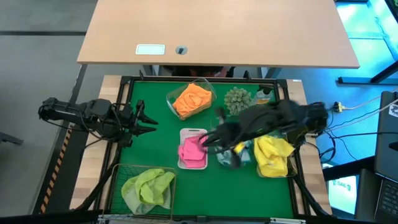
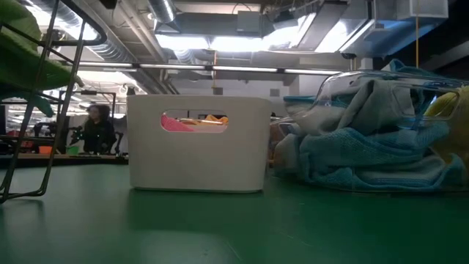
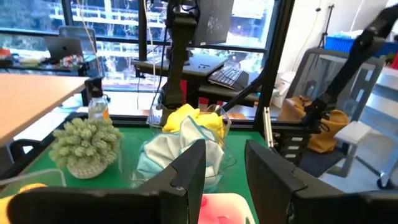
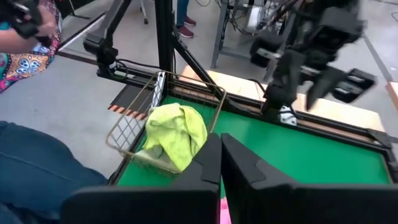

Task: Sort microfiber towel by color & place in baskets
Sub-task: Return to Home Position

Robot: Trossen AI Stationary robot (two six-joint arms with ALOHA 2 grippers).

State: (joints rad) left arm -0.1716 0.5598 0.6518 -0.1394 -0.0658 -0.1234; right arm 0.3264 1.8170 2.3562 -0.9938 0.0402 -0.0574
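Note:
Pink microfiber towels (image 1: 191, 151) lie in the white tray (image 1: 185, 165) at mid-table. Orange ones (image 1: 191, 99) fill a clear tub behind it. Lime green ones (image 1: 148, 188) hang over the wire basket (image 1: 119, 169) at the near left. Teal ones (image 2: 374, 147) and yellow ones (image 1: 272, 155) sit in clear tubs at the right. My right gripper (image 1: 207, 140) hangs shut above the tray's right side with nothing between its fingers (image 4: 221, 138). My left gripper (image 1: 152, 121) waits open and level at the table's left, its fingers empty (image 3: 224, 149).
A spiky grey-green plant (image 1: 237, 99) and a small brown bottle (image 1: 264, 96) stand at the far right. A wooden desk (image 1: 217, 31) lies beyond the table's far edge. A person (image 4: 37, 168) stands close to the near left corner. Bare green mat (image 1: 242, 193) lies near the front.

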